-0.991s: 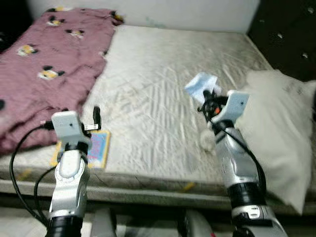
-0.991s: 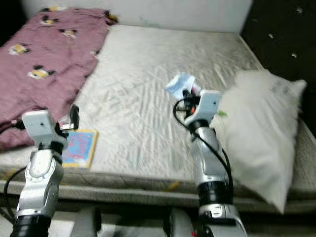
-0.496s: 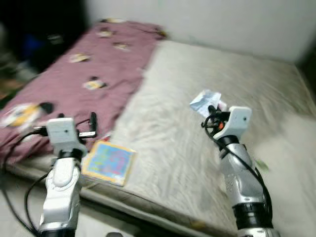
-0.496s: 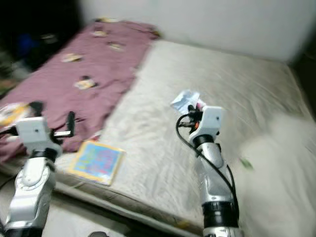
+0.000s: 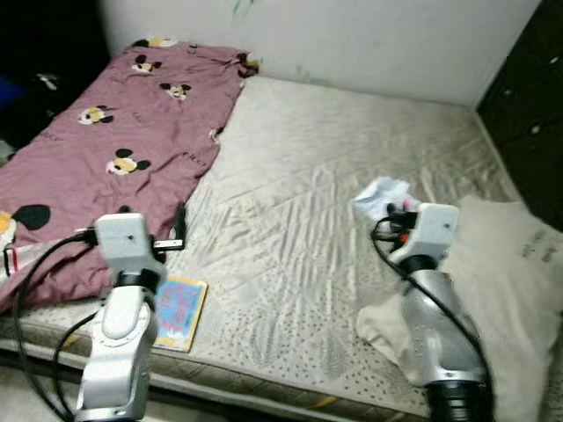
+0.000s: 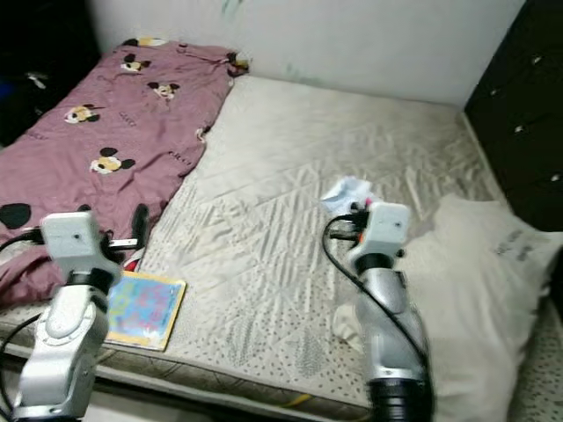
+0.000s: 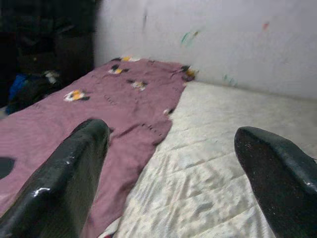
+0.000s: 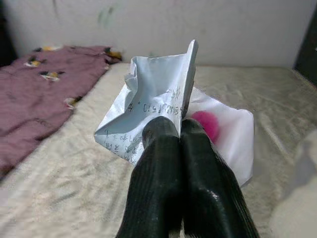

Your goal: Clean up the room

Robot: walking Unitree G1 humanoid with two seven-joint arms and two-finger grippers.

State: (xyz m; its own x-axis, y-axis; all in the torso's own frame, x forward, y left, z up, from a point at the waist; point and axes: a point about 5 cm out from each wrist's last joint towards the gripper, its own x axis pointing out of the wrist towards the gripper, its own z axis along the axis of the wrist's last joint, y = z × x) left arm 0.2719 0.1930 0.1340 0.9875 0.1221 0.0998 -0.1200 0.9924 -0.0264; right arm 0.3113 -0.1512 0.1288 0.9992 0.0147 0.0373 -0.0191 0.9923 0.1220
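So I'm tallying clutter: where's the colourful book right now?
The book lies at the mattress's near edge, on the robot's left, beside the pink blanket and just past the left arm.

Maroon mouse-print blanket (image 5: 106, 149), white paper (image 8: 158, 106)

Illumination is dim and even, with soft shadows. Head views are sharp but grainy. The far left corner falls dark. The close black fingers (image 7: 74, 178) appear blurred.
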